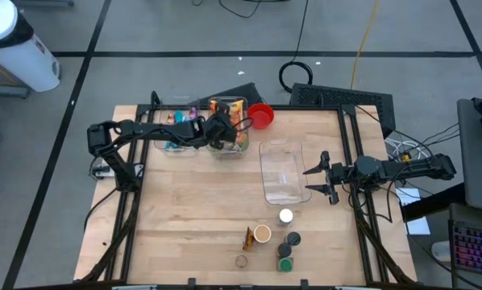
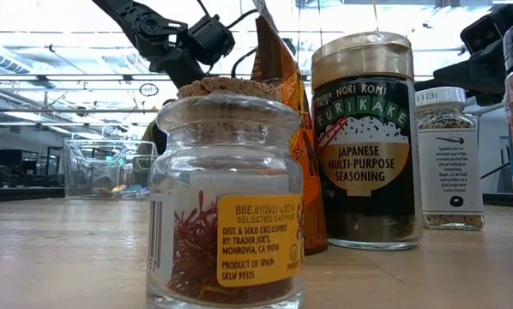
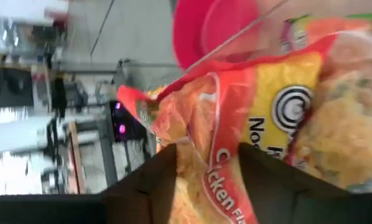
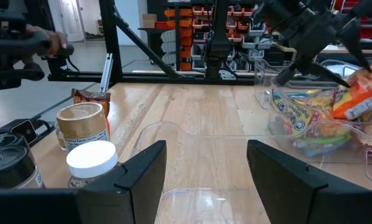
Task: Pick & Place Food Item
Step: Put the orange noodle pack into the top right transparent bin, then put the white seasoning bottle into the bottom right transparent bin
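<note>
At the table's far edge, left of centre, the left gripper [image 1: 222, 129] reaches into a clear bin [image 1: 233, 150] of food packets. In the left wrist view its fingers [image 3: 150, 180] stand either side of an orange noodle packet [image 3: 236, 143], with the packet's edge between them, and they are opening. The packet lies in the bin, just beside a red bowl [image 1: 260, 115] that sits at the far edge. This looks like the place step: the packet is being let go. Next, the fingers need to open fully and draw back, leaving the packet in the bin.

An empty clear tray [image 1: 283, 173] lies right of centre. Spice jars [image 1: 283, 238] stand near the front edge. At the right edge, the right gripper [image 1: 322, 179] waits by the tray, fingers spread apart.
</note>
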You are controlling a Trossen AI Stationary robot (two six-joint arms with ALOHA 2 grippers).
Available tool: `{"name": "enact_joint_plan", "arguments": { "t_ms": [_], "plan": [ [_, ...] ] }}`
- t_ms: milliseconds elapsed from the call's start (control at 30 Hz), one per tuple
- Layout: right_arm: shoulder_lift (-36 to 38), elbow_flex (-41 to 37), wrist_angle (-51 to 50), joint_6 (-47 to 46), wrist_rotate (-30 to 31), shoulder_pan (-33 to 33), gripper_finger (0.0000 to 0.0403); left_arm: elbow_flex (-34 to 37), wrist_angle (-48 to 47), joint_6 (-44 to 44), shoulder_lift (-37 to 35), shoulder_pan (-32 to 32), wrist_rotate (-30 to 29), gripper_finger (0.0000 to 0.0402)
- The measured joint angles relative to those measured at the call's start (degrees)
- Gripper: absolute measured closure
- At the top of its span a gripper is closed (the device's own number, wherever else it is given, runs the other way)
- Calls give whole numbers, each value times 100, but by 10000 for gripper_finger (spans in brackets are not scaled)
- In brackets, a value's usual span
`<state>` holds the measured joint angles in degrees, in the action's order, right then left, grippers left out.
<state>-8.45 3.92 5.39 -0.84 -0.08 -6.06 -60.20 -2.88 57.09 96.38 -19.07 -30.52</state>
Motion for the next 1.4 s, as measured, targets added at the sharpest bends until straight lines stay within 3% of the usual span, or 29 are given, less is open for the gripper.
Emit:
{"name": "enact_joint_plan", "arguments": {
  "t_ms": [200,533,633,833,933,1033,1233,1400],
  "plan": [
    [1,0,0,0,1,1,187,0,13,-874,-81,94,-536,146],
    [2,0,1,0,1,2,187,2,-58,-2124,-862,513,479,110],
    [2,0,0,0,1,2,187,2,-223,-2817,-1442,511,1576,113],
    [2,0,0,0,2,-1,184,53,-1103,-3789,-2666,79,4679,114],
    [1,0,0,0,1,0,185,492,-1078,-3882,-3272,-4,5609,112],
    [2,0,0,0,1,0,187,1289,-512,-4134,-3946,72,5658,114],
    [2,0,0,0,2,1,184,2942,682,-4835,-5575,255,4514,115],
    [1,0,-2,0,0,1,186,3812,1054,-5111,-6662,256,4197,117]
  ]
}}
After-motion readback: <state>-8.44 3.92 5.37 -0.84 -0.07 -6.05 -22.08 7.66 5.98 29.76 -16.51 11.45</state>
